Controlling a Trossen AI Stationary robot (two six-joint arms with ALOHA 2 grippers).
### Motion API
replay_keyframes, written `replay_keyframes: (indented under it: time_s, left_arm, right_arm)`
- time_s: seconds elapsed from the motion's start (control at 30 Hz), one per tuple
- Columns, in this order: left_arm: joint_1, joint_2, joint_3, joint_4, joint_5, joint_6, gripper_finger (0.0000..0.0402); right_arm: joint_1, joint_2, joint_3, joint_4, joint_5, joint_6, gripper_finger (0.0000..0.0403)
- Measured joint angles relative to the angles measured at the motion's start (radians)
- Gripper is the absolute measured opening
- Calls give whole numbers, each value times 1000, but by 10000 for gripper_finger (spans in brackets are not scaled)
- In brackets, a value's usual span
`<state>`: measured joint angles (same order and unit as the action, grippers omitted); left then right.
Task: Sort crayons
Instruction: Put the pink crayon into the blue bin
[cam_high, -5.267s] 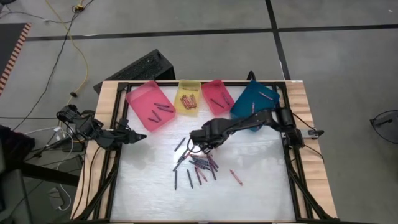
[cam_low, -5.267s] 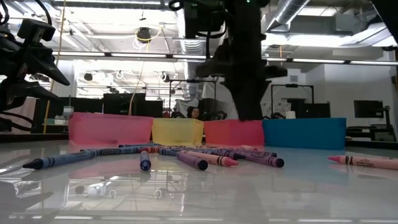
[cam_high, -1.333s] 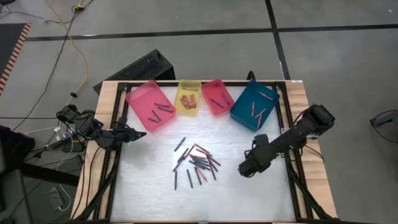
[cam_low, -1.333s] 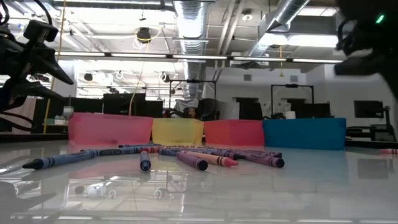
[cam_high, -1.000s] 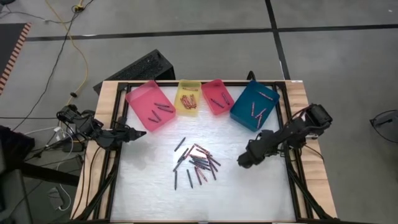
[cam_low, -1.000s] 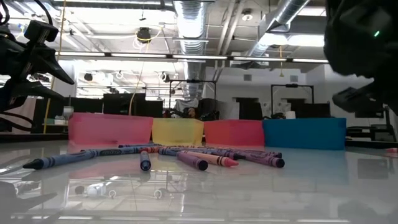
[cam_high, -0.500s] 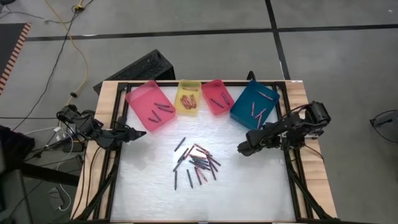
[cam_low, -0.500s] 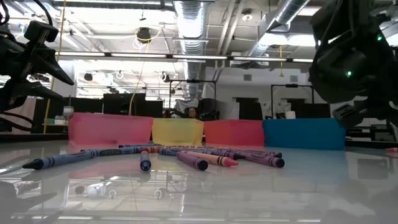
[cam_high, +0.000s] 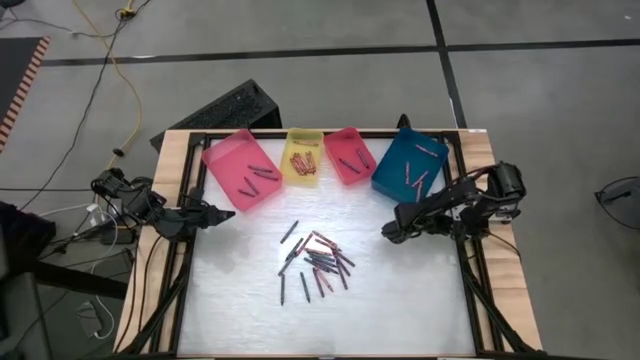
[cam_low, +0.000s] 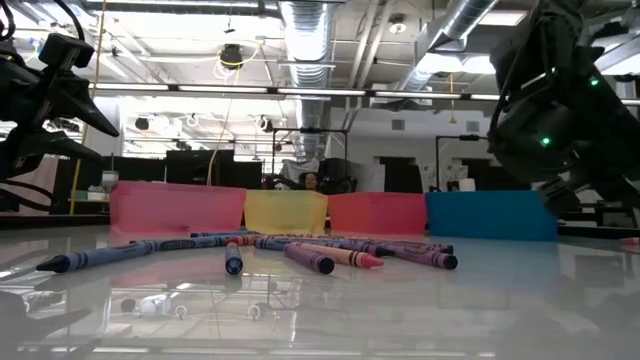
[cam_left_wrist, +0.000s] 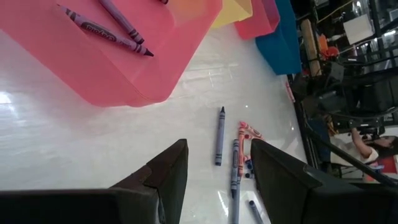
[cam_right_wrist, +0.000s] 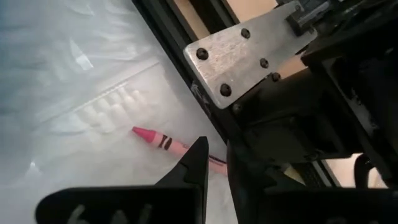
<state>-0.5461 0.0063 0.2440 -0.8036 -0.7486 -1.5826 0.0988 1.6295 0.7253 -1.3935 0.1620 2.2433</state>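
Note:
Several crayons (cam_high: 315, 260) lie in a loose heap at the table's middle, also seen in the low view (cam_low: 300, 250). My right gripper (cam_high: 390, 232) hangs just on the near side of the blue tray (cam_high: 408, 168), nearly shut and empty. My left gripper (cam_high: 225, 213) waits open at the table's left edge, near the pink tray (cam_high: 243, 168); nothing is between its fingers (cam_left_wrist: 168, 180). More crayons lie inside the four trays. A pink crayon lies beyond my right gripper's two fingers, not held. The crayon lies crosswise beyond the fingers, and its pointed tip (cam_right_wrist: 135, 130) sticks out to one side. The fingers slant down toward the table. The crayon lies on the table.
The pink tray, a yellow tray (cam_high: 303, 157), a red tray (cam_high: 349, 155) and the blue tray stand in a row along the far edge. A black frame (cam_high: 470, 270) borders the white table. Bare table lies to the near side of the heap.
My right gripper has moved from over the heap to the table's right side, with the arm swinging round. It is nearly shut now. My left arm has kept still.

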Motion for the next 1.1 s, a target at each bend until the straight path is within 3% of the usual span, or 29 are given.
replay_keyframes:
  time_s: [0.33, 0.5, 0.63, 0.73, 0.87, 1.1]
  left_arm:
    - [0, 0, 0, 0, 4, 0, 165]
    - [0, 0, 0, 0, 8, 8, 165]
    - [0, 0, 0, 0, 2, 9, 165]
    - [0, 0, 0, 0, -7, 12, 165]
    - [0, 0, 0, 0, -17, 18, 165]
    - [0, 0, 0, 1, 7, 17, 165]
  right_arm:
    - [37, -1, 26, 125, 1, -16, 65]
    - [87, -32, 124, 99, 9, -407, 65]
    - [89, -32, 231, -53, 1, -650, 65]
    - [79, -33, 271, -189, 27, -683, 58]
    - [40, -34, 243, -167, 60, -761, 41]
    - [-12, 62, 165, -180, 11, -861, 3]
